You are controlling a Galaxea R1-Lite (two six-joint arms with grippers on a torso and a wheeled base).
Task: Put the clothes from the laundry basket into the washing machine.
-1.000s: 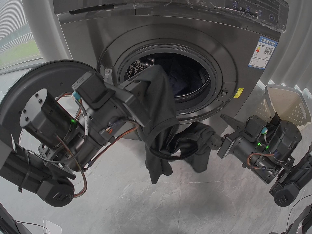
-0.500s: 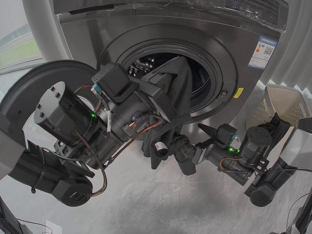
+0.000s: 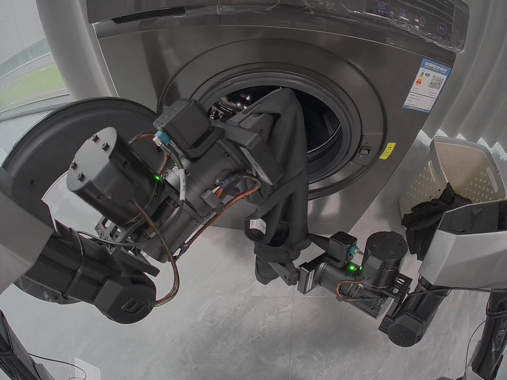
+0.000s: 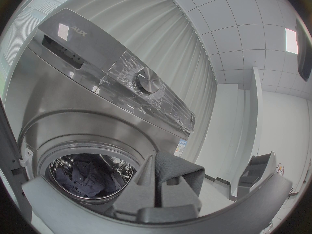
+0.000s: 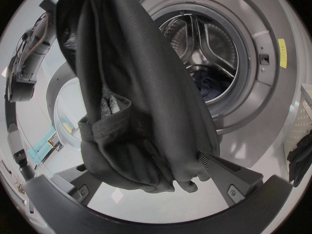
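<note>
- Your right gripper (image 3: 282, 274) sits low over the floor, fingers spread wide, with the bunched lower end of the dark grey garment (image 3: 285, 154) resting between them.
- Your left gripper (image 4: 157, 173) has its fingers pressed together on the garment's top edge, just in front of the drum opening's rim.
- The garment hangs from there down the front of the washing machine (image 3: 369, 80), whose door (image 3: 47, 133) is swung open.
- Navy clothes (image 4: 86, 179) lie inside the drum.
- The laundry basket (image 3: 465, 164) stands by the machine's right front corner, with dark clothes (image 3: 428, 217) over its rim.
</note>
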